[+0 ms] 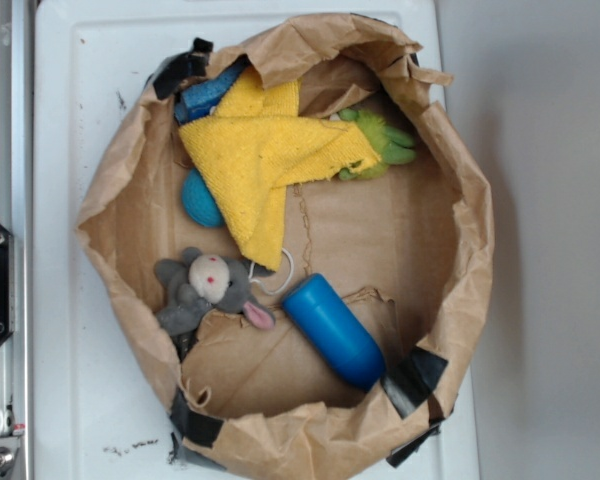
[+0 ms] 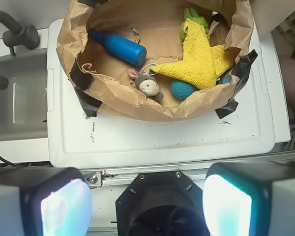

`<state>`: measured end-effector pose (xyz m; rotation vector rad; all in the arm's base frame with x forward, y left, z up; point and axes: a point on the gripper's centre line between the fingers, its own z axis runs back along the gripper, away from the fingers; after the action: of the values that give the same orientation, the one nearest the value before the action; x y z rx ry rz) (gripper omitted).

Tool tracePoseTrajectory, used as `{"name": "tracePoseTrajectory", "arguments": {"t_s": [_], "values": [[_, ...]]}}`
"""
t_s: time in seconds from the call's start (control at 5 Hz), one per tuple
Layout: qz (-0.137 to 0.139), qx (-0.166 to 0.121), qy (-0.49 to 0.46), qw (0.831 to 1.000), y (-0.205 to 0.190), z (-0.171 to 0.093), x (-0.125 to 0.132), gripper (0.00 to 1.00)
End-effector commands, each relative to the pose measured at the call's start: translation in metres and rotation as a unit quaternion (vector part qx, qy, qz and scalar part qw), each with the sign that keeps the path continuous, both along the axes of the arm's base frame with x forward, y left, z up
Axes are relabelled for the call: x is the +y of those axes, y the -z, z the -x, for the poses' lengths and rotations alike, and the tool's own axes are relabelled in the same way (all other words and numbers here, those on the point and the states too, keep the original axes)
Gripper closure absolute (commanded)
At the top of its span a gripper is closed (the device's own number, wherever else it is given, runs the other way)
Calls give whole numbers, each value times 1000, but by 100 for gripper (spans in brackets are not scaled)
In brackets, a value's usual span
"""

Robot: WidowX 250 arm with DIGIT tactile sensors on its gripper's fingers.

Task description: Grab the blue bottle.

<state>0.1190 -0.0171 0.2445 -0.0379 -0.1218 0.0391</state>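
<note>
Exterior view: your blue bottle lies on the floor of the paper bag, long axis diagonal, just beside the plush mouse. No gripper in sight here.

Wrist view: gripper spread wide, holding nothing, well short of the bag. Bottle sits ahead and left, beyond the near wall. Expect to reach over that wall.
</note>
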Motion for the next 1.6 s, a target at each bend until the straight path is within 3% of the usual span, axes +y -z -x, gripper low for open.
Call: {"name": "tracePoseTrajectory", "arguments": {"t_s": [0.0, 0.2, 0.4, 0.6, 1.0, 1.2, 1.4], "values": [[0, 0, 0, 1000, 0, 0, 0, 0], [8, -15, -17, 1000, 4, -50, 1, 0], [3, -48, 28, 998, 4, -96, -1, 0], [54, -79, 87, 992, -10, -136, -7, 0], [54, -79, 87, 992, -10, -136, -7, 0], [79, -36, 159, 983, 23, -156, -5, 0], [71, -17, 193, 979, 55, -170, 5, 0]]}}
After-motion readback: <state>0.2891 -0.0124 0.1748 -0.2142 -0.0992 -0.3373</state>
